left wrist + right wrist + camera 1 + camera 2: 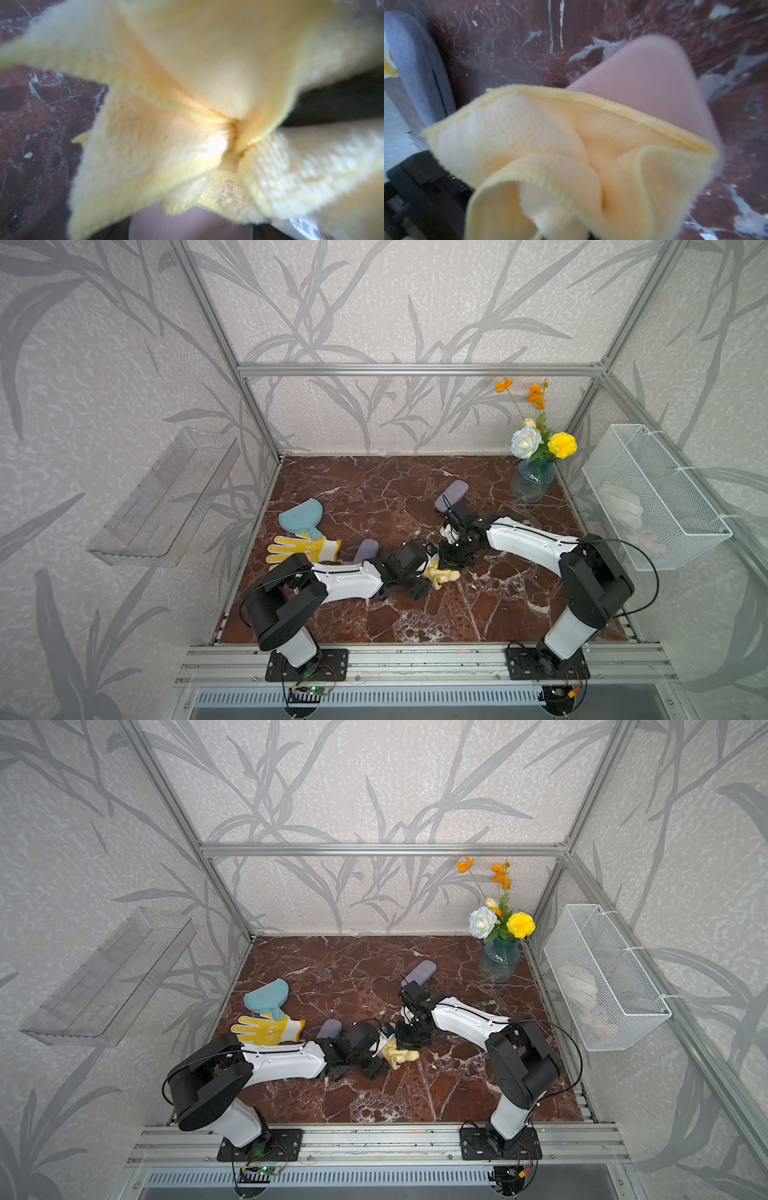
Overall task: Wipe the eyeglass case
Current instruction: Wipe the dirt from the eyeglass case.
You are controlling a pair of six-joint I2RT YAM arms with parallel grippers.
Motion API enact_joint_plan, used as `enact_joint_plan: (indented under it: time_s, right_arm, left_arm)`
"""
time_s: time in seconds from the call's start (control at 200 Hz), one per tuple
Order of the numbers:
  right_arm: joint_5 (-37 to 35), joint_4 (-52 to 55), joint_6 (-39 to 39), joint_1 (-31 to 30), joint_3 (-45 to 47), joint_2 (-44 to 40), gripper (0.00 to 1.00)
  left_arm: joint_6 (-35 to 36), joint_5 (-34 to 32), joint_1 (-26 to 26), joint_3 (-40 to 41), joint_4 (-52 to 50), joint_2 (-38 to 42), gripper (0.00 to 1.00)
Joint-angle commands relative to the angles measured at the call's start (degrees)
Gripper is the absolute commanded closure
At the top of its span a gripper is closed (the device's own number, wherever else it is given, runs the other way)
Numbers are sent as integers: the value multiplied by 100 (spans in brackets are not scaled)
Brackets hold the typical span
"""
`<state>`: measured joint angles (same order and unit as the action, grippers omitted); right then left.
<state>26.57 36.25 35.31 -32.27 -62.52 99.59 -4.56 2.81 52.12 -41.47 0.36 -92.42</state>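
Observation:
A pale pink eyeglass case [652, 81] sticks out from under a crumpled yellow cloth [550, 145]. In the left wrist view the eyeglass case [191, 225] sits between the jaws of my left gripper [427, 568], which is shut on it. My right gripper [448, 561] comes in from the right, shut on the cloth [441, 573], and presses it onto the case. Both grippers meet at the table's middle, and in both top views the case is hidden under them and the cloth [400, 1053]. Neither gripper's fingers show in the wrist views; the cloth covers them.
Two grey fabric cases lie on the marble table [415, 614], one behind the right arm [451, 494] and one by the left arm [365, 551]. A blue dustpan [301, 514] and yellow glove [301, 549] lie left. A flower vase [532, 481] stands back right, beside a wire basket [648, 497].

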Motion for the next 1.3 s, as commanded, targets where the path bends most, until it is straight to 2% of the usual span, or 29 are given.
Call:
enact_joint_plan:
  time_s: [0.0, 0.055, 0.11, 0.23, 0.315, 0.435, 0.57, 0.62, 0.685, 0.745, 0.815, 0.88, 0.975, 1.025, 1.095, 1.18, 1.295]
  right_arm:
    - [-1711, 510, -763, 496, -69, 389, 100]
    - [-2846, 929, -1153, 521, -351, 391, 100]
    - [-3593, 1200, -1410, 520, -617, 325, 100]
    - [-4299, 1587, -1719, 423, -1177, 96, 100]
    - [-3765, 1758, -1676, 267, -1478, -146, 100]
    - [-2209, 1540, -1005, -112, -1479, -437, 100]
    - [-473, 435, 172, -480, -806, -317, 100]
    - [-118, -78, 602, -482, -464, -287, 100]
    - [96, -387, 762, -389, -155, -213, 100]
    - [34, -357, 578, -230, 0, -9, 100]
    - [-430, 101, 25, 112, -16, 172, 100]
    - [-1436, 688, -549, 354, -235, 289, 100]
    - [-3634, 1359, -1217, 221, -836, 284, 100]
    - [-4150, 1573, -1369, 97, -1200, 274, 100]
    - [-4051, 1677, -1380, -69, -1585, 202, 100]
    - [-3369, 1601, -1140, -351, -1879, 122, 100]
    - [-1736, 1186, -477, -701, -2036, 317, 100]
  left_arm:
    - [-95, -43, -44, 159, -237, 102, 100]
    - [-96, -75, -35, 167, -239, 120, 100]
    - [-89, -93, -18, 193, -222, 141, 100]
    - [-67, -135, 0, 234, -203, 166, 100]
    - [-67, -220, 7, 244, -205, 205, 100]
    - [-47, -482, 85, 314, -150, 332, 100]
    - [-8, -833, 192, 433, -20, 504, 100]
    - [-10, -916, 226, 487, 27, 580, 100]
    - [-10, -981, 270, 564, 141, 680, 100]
    - [10, -1012, 302, 613, 207, 747, 100]
    - [46, -1027, 325, 632, 228, 770, 100]
    - [72, -1061, 349, 640, 243, 746, 100]
    - [82, -1188, 432, 649, 255, 682, 100]
    - [83, -1291, 510, 638, 242, 612, 100]
    - [94, -1463, 637, 590, 161, 506, 100]
    - [120, -1701, 812, 544, 87, 410, 100]
    - [42, -2023, 966, 513, -2, 376, 100]
